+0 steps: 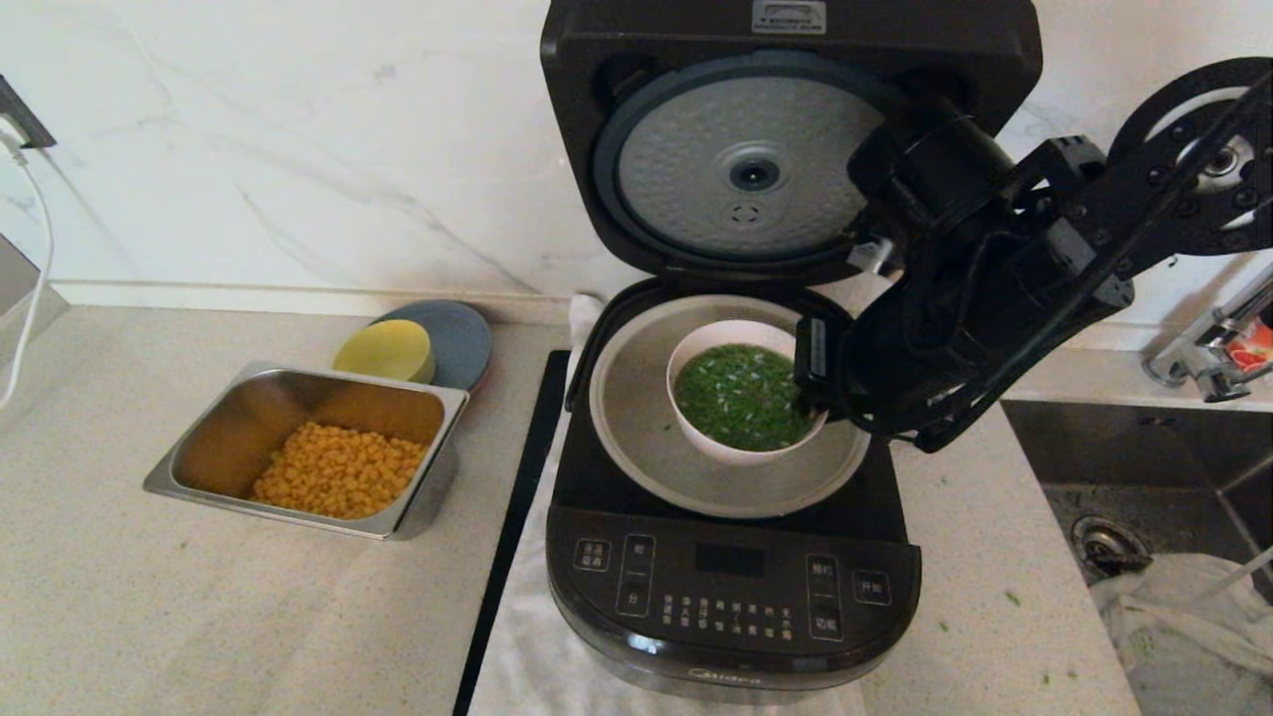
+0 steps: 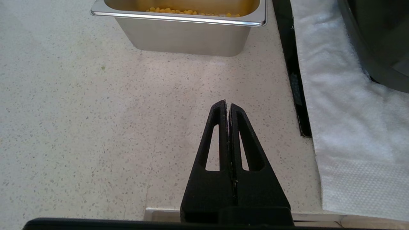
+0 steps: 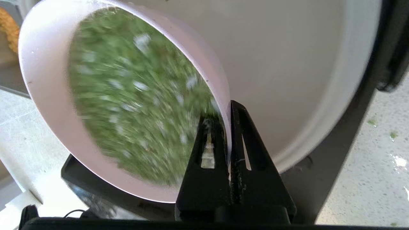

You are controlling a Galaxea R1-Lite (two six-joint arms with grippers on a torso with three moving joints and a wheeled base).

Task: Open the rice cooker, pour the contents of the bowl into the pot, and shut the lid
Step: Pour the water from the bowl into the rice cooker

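The dark rice cooker (image 1: 731, 587) stands open, its lid (image 1: 741, 164) upright with the dimpled silver disc facing me. The grey-beige pot (image 1: 636, 418) sits inside. Over the pot hangs the white bowl (image 1: 696, 348), filled with chopped green herbs (image 1: 741, 398). My right gripper (image 1: 808, 383) is shut on the bowl's right rim, one finger inside and one outside. In the right wrist view the bowl (image 3: 44, 83) and its herbs (image 3: 127, 95) tilt over the pot (image 3: 287, 64), pinched by the right gripper (image 3: 227, 108). My left gripper (image 2: 227, 103) is shut and empty, low over the counter.
A steel tray of corn (image 1: 298, 452) sits left of the cooker, with a yellow dish (image 1: 386, 350) on a grey plate (image 1: 459, 338) behind it. A white cloth (image 2: 345, 121) lies under the cooker. A sink (image 1: 1144, 497) and tap (image 1: 1203, 348) are at the right.
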